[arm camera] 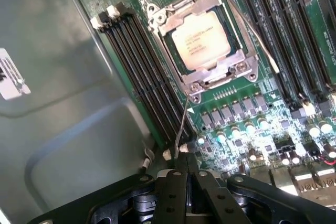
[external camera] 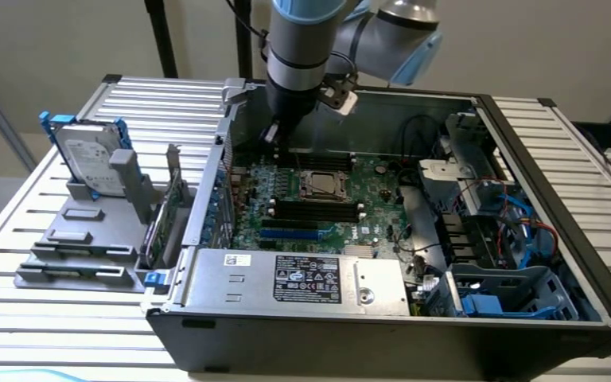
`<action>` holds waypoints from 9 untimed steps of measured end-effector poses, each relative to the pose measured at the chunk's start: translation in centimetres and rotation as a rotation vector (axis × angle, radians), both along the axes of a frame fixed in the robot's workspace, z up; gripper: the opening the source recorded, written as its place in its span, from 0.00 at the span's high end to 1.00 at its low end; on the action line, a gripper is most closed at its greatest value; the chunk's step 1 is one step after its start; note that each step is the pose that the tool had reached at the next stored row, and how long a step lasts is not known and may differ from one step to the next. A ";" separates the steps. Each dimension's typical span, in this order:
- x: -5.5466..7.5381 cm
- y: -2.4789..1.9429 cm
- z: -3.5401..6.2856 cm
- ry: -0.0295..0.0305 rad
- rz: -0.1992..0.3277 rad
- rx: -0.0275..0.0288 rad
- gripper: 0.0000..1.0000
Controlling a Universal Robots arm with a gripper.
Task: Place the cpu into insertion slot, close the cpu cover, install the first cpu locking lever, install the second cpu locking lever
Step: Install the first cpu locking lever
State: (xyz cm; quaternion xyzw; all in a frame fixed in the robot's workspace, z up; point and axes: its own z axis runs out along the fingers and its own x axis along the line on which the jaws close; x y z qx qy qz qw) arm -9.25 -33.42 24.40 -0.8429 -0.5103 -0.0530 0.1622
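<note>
Our gripper (arm camera: pixel 187 162) hangs low over the motherboard (arm camera: pixel 231 91), its two black fingers pressed together. The free end of the thin wire locking lever (arm camera: pixel 185 121) meets their tips. We cannot tell whether the wire is nipped between them or only leaning on them. In the exterior view the gripper (external camera: pixel 273 135) sits inside the computer case (external camera: pixel 391 342), near the board's far edge.

From there the lever runs up to its hinge at a corner of the insertion slot (arm camera: pixel 155 22). The cpu (arm camera: pixel 202 40) already lies seated in that slot, with its pale metal face and printed lettering upward. The cpu cover (arm camera: pixel 226 71) lies flat on it. The second locking lever (arm camera: pixel 252 35) lies along the slot's opposite side.

We judge the main risk to be slip. The lever is a springy steel rod, round and smooth, and the fingertips are hard and narrow, so a sideways push could let it skate off and snap back. If it misses its catch, the cover would stay unclamped. Pushing too low could bring the fingers onto the small capacitors or the latches of the long black memory slots (arm camera: pixel 142 72) just beside them.

The cover is a thin, bright stamped frame with a square window. The board is glossy green and crowded, and the case wall (arm camera: pixel 63 103) is dull grey sheet.
</note>
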 end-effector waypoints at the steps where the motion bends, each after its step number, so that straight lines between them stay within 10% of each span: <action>1: 0.3 0.00 0.00 0.0000 0.000 0.0001 0.89; 9: 3.9 -0.02 -0.08 0.0000 0.000 0.0001 0.89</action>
